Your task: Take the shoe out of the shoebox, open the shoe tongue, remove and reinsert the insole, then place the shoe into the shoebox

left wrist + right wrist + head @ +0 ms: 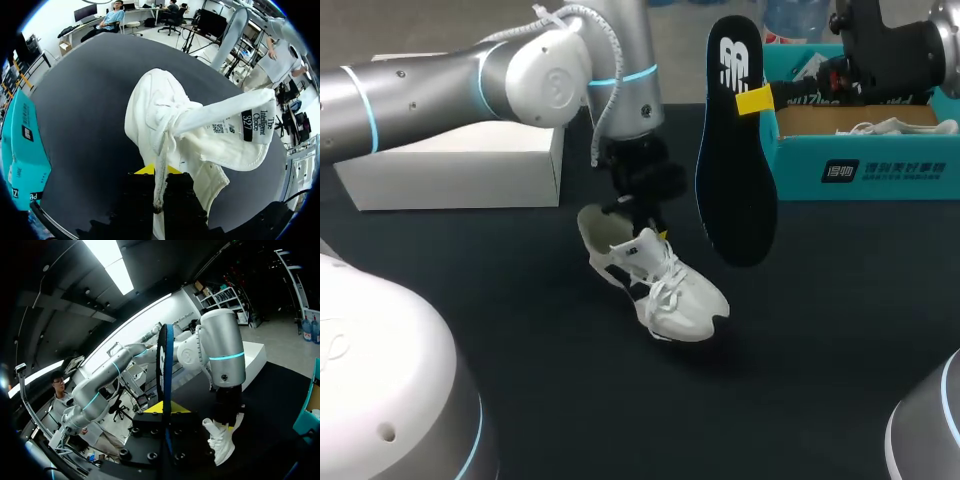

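A white shoe (665, 285) with black side marks stands tilted on the black table (520, 330), heel raised and toe toward the front. My left gripper (645, 222) comes down on it from above, shut on the edge of its collar. In the left wrist view the white collar (160, 165) runs between the left gripper (159, 175)'s fingers and the tongue (235, 125) with its label sticks out sideways. My right gripper (755, 100) holds the black insole (735, 160) in the air, hanging right of the shoe. Seen edge-on, the insole (165, 365) rises from the right gripper (165, 410), with the shoe (222, 437) beyond.
The teal shoebox (860, 165) stands open at the back right, with the other white shoe inside. A white box (460, 165) lies at the back left under my left arm. The teal shoebox (22, 145) also shows beside the left gripper.
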Robot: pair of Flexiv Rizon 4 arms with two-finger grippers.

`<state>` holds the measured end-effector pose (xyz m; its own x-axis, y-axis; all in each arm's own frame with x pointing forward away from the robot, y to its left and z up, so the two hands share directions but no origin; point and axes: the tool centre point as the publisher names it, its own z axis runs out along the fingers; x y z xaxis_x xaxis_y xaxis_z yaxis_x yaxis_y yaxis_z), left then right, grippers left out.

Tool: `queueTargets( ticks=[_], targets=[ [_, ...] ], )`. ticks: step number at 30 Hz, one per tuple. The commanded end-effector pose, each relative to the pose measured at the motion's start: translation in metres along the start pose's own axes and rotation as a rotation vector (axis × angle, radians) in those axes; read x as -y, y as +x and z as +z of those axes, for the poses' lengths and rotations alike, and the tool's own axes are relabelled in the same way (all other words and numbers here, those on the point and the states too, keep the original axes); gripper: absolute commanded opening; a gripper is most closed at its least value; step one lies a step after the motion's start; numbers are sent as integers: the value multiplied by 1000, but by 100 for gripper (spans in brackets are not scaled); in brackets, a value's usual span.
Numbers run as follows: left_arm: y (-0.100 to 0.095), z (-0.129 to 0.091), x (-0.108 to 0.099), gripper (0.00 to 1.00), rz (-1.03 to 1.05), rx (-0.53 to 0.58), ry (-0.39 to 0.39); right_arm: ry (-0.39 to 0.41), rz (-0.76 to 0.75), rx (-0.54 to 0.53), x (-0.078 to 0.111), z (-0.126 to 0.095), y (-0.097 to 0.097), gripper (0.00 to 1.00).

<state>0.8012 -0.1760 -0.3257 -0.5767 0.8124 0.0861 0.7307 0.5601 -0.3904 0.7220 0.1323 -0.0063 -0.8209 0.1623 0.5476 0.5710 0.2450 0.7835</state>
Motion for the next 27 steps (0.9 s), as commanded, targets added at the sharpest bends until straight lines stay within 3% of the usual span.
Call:
queueTargets(
  ticks=[1, 11, 27],
  targets=[
    [-11, -2, -3, 0, 335, -302, 21, 1, 1, 1, 0, 1, -1, 0],
    [-18, -2, -7, 0, 394, -305, 38, 1, 1, 1, 0, 1, -1, 0],
    [-34, 4, -5, 0, 437, -313, -82, 1, 1, 1, 0, 1, -1, 0]
  ],
)
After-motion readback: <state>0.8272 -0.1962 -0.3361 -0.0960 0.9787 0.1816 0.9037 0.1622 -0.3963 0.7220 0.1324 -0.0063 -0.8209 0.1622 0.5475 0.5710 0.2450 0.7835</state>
